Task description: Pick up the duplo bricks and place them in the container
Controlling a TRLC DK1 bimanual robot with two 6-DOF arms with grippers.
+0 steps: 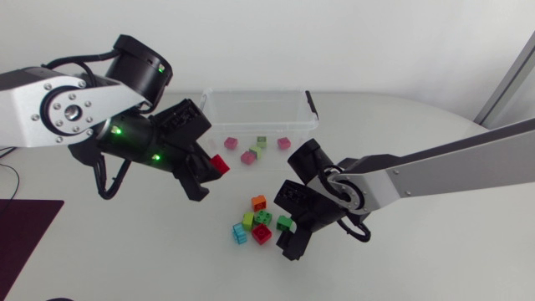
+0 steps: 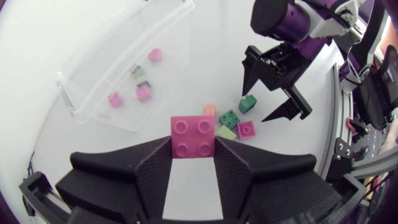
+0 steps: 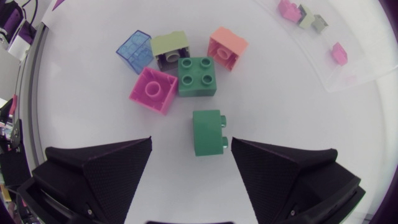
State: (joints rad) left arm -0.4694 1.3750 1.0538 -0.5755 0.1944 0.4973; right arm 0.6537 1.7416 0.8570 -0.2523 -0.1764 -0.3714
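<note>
At the middle of the table [image 1: 435,251] we find both arms occupied. Our left gripper [image 2: 193,148] has its fingers closed on a red brick [image 1: 220,165], which is clamped from two sides at the fingertips. The brick is held clear of the table, near the front corner of the clear container [image 1: 251,113] but not yet over it. We judge that this height is meant to carry the brick across the rim before release. Several small bricks, pink and pale green, lie loose on the container floor.

Our right gripper [image 3: 191,142] has its fingers spread wide and touches nothing. A dark green brick [image 3: 208,132] lies on its side on the table between them, nearer one finger than the other. We judge the gripper is down at the brick, ready to close on it.

Just ahead of that brick stands a cluster:
- a green four-stud brick [image 3: 197,76]
- a second red brick [image 3: 153,91], apparently upturned
- an orange brick [image 3: 227,48]
- a lime brick [image 3: 170,48]
- a blue brick [image 3: 134,50]

The four-stud brick is near the dark green one but apart from it, and wide fingers could nudge it. We see nothing between the left gripper and the container. The two grippers are near each other but apart.
</note>
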